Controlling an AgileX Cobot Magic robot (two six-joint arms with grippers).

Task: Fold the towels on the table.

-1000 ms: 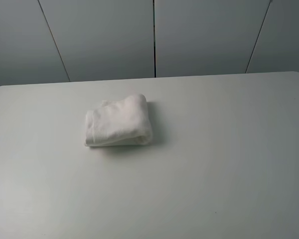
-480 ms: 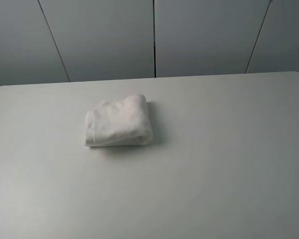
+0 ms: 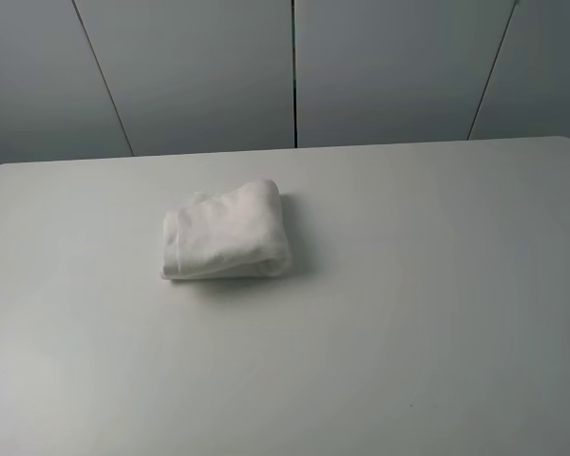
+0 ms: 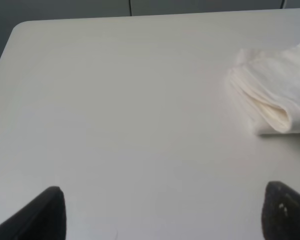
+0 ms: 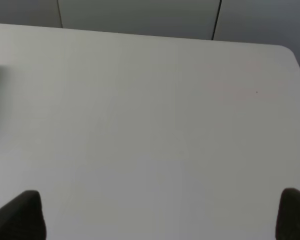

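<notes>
A white terry towel lies folded into a small thick bundle on the white table, left of centre and toward the back. Its stacked fold edges also show in the left wrist view, towel. Neither arm appears in the exterior high view. My left gripper is open, its two dark fingertips wide apart over bare table, well short of the towel. My right gripper is open too, dark fingertips spread above bare tabletop, with no towel in its view.
Grey wall panels rise behind the table's far edge. The table's rounded far corners show at the left and the right.
</notes>
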